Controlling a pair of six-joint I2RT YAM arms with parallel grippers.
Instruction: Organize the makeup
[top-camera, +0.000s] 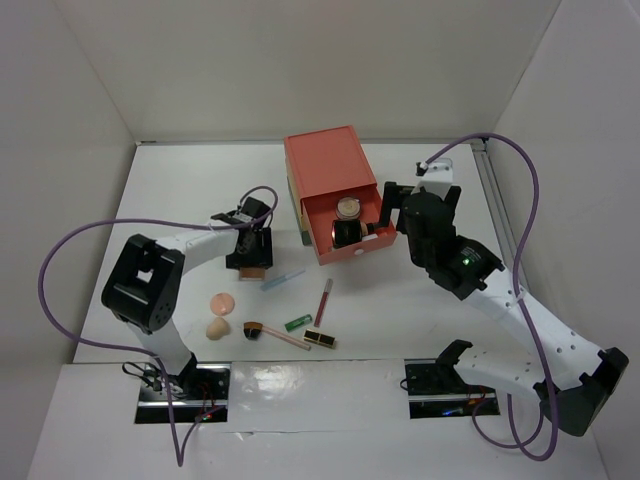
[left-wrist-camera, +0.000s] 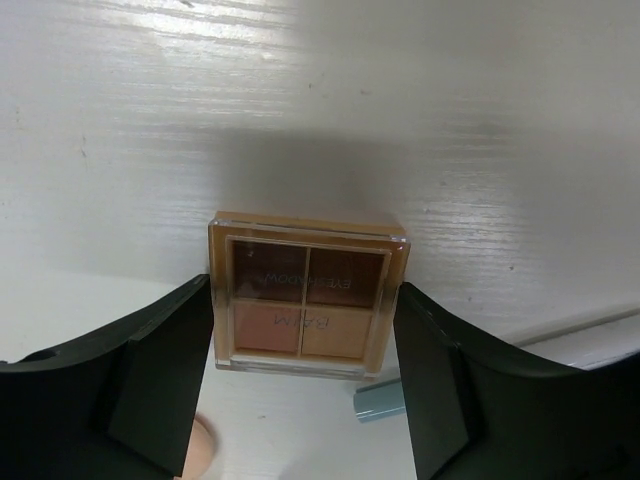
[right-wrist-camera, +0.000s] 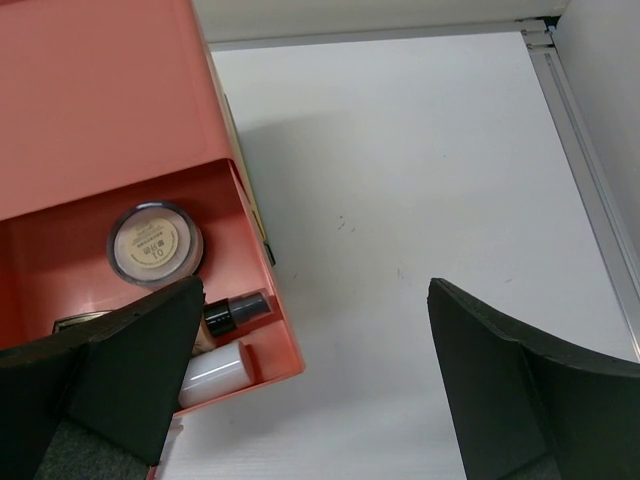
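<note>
A four-pan eyeshadow palette (left-wrist-camera: 305, 300) in a clear amber case lies flat on the white table. My left gripper (left-wrist-camera: 304, 300) straddles it, each black finger (left-wrist-camera: 165, 350) meeting a side edge. From above, the left gripper (top-camera: 250, 248) covers most of the palette (top-camera: 254, 271). My right gripper (right-wrist-camera: 316, 290) is open beside the orange open drawer (right-wrist-camera: 262, 262), which holds a round compact (right-wrist-camera: 155, 243), a dark-capped bottle (right-wrist-camera: 235, 312) and a white tube (right-wrist-camera: 215, 370). Loose makeup lies in front: blue pencil (top-camera: 283, 279), red gloss stick (top-camera: 323, 300), peach puff (top-camera: 222, 302), sponge (top-camera: 217, 328), brush (top-camera: 275, 335).
The orange drawer box (top-camera: 322, 165) stands at the back centre with its drawer (top-camera: 345, 250) pulled toward me. A small green tube (top-camera: 298, 323) and a black-and-gold lipstick case (top-camera: 320, 340) lie near the brush. A metal rail (top-camera: 495, 190) runs along the right wall.
</note>
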